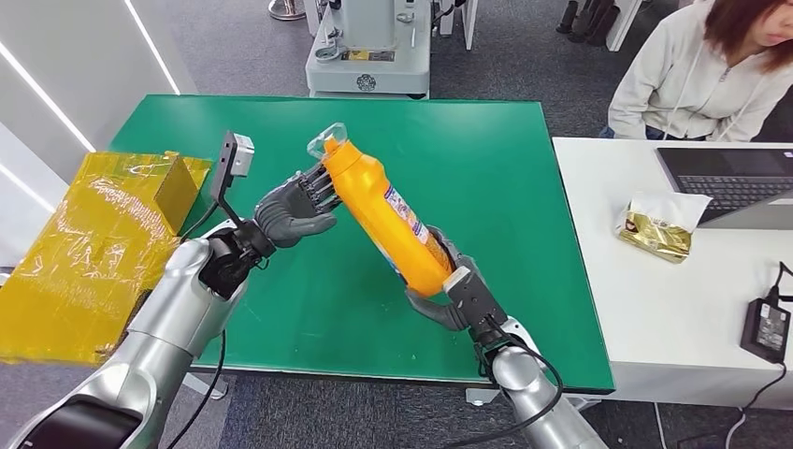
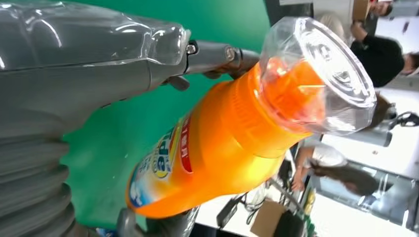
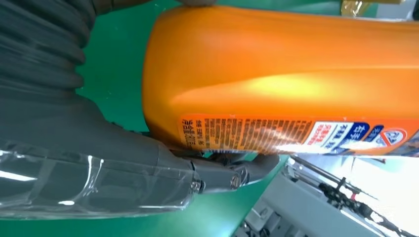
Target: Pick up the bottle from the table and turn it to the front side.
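While the orange bottle (image 1: 385, 213) is held above the green table (image 1: 505, 187), it is tilted, with its clear cap (image 1: 328, 142) up and away from the robot and its base low and near the robot. The right hand (image 1: 455, 292) holds the bottle at its base: the thumb and the dark fingers are closed around the lower end, and in the right wrist view a finger (image 3: 148, 163) lies against the bottle (image 3: 296, 74) just beside the printed label (image 3: 296, 133). The left hand (image 1: 295, 208) is at the neck of the bottle, just under the cap. Its fingers (image 1: 313, 187) are straight and touch the neck from the side. In the left wrist view a finger (image 2: 217, 54) reaches behind the neck of the bottle (image 2: 217, 148), near the clear cap (image 2: 321, 74), but I cannot tell if this hand really grips or only touches.

On the green table, on the left hand's side, lies a yellow wrapped box (image 1: 93, 243). On the other side stands a white table (image 1: 673, 309) with a laptop (image 1: 729, 187), a gold packet (image 1: 657, 229) and a black power adapter (image 1: 767, 327). A person in a light hoodie (image 1: 697, 75) sits behind the white table.
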`<act>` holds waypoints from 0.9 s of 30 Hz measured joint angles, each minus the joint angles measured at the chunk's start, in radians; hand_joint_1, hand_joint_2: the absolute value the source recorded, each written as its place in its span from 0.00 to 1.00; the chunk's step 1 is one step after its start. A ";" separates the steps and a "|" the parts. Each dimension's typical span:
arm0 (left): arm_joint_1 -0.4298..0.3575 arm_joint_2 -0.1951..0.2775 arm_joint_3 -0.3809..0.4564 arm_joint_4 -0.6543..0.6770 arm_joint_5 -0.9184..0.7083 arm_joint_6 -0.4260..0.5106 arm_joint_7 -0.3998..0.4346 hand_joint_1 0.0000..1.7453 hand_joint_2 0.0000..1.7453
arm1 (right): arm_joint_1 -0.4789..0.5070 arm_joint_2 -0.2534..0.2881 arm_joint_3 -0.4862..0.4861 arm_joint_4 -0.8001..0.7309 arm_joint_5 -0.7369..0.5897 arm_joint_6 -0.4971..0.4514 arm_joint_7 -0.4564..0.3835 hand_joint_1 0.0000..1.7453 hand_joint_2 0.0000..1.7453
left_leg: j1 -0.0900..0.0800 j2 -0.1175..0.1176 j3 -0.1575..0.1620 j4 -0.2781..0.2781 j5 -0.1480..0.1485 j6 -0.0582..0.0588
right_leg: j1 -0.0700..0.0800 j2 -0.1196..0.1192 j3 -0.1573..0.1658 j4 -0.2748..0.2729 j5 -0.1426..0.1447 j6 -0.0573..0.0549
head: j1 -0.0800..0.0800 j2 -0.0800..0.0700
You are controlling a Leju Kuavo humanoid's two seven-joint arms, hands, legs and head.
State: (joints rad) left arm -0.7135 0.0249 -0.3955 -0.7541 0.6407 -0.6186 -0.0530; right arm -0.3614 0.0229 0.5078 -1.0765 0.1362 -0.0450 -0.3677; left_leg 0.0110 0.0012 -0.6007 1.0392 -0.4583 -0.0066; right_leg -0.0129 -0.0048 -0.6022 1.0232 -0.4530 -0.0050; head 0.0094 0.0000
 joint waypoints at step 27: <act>-0.101 -0.139 -0.151 0.005 -0.214 0.417 -0.201 0.00 1.00 | -0.103 0.061 0.014 0.075 -0.003 -0.050 -0.030 1.00 1.00 | 0.000 0.000 -0.001 0.000 0.001 0.000 | 0.000 0.000 -0.001 0.000 0.001 0.000 | 0.000 0.000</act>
State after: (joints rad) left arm -0.8142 -0.1140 -0.5468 -0.7488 0.4268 -0.2011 -0.2545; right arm -0.4648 0.0843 0.5216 -1.0016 0.1333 -0.0953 -0.3974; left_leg 0.0111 0.0011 -0.6012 1.0396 -0.4578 -0.0063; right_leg -0.0128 -0.0048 -0.6031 1.0233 -0.4516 -0.0050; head 0.0092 0.0000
